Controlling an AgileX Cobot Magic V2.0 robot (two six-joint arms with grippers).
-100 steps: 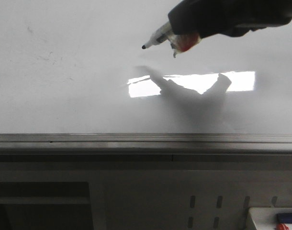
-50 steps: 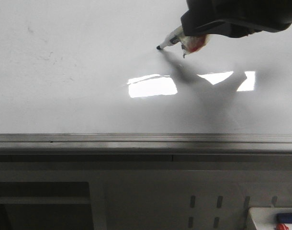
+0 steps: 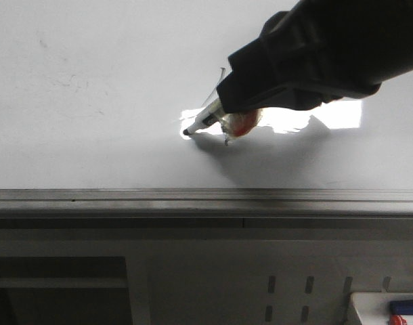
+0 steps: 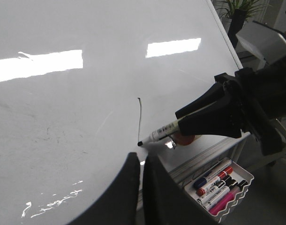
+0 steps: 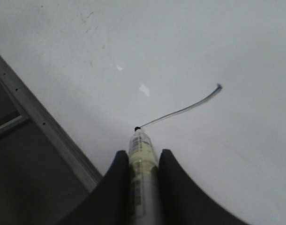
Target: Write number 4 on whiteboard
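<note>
The right claw (image 5: 142, 161) grips a marker (image 5: 141, 161) between its fingers, tip touching the whiteboard (image 3: 91, 135) at the near end of one thin curved slanted stroke, the number 4 (image 4: 139, 119) only begun, while the left claw (image 4: 142, 185) hangs above the board with fingers nearly together, holding nothing.

marker (image 3: 205, 119): tip on whiteboard (image 3: 91, 135), just left of middle, near front edge
stroke (image 4: 139, 118): behind tip
marker tray (image 4: 219, 186): beyond front edge, right
</note>
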